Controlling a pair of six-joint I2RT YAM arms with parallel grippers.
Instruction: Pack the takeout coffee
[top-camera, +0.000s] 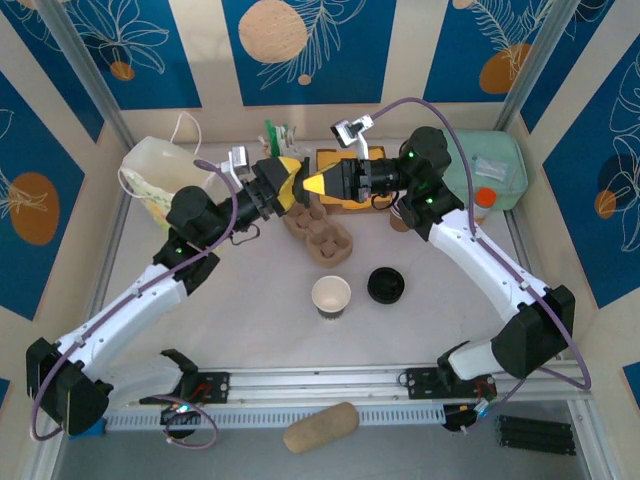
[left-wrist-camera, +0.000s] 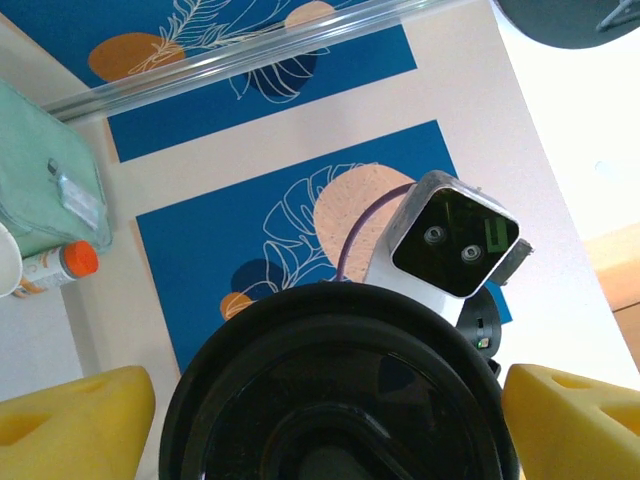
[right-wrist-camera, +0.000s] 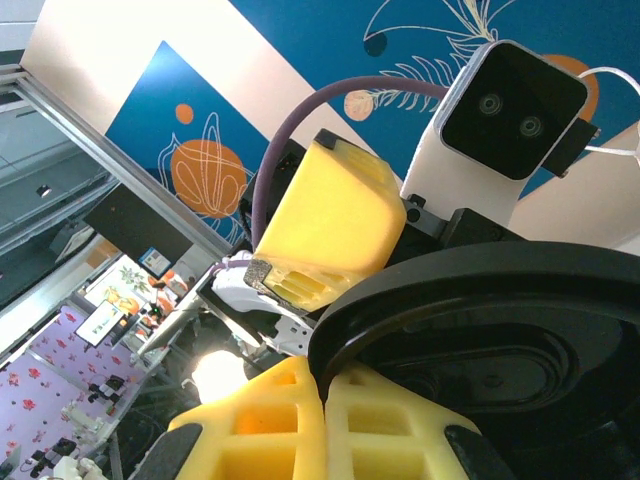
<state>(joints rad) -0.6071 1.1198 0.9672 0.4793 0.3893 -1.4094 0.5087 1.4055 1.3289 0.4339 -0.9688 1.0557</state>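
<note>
Top external view: you are looking down on two arms whose tips meet just behind the brown moulded-pulp cup carrier (top-camera: 318, 236).
White bag: a white carrier bag with loop handles (top-camera: 160, 172) stands well to the left of the cup carrier, towards the back.
Left gripper: the left gripper (top-camera: 294, 184) hangs just behind the cup carrier. Its yellow foam fingers (left-wrist-camera: 70, 425) are spread wide, one on each side of a round black plastic lid (left-wrist-camera: 300, 340). You cannot tell whether the pads touch its rim.
Held lid: it stands on edge between the two grippers, raised behind the cup carrier.
Right gripper: the right gripper (top-camera: 312, 184) faces the left one from the other side. Its yellow fingers (right-wrist-camera: 270, 425) are pressed together on the lid's rim, so this pincer has hold of it.
Takeout cup: the small paper cup with tan sides and a white inside (top-camera: 331, 296) stands upright and lidless on the table, just in front of the cup carrier and free of both grippers.
Loose lid: a second round black plastic lid (top-camera: 386, 285) lies flat on the table, in front of the cup carrier and to its right, just beside the cup.
Green pouch: a mint-green soft pouch (top-camera: 490, 165) sits well to the right of the cup carrier, at the back.
Bottle: a small white bottle with an orange cap (top-camera: 483, 200) lies just in front of that pouch.
</note>
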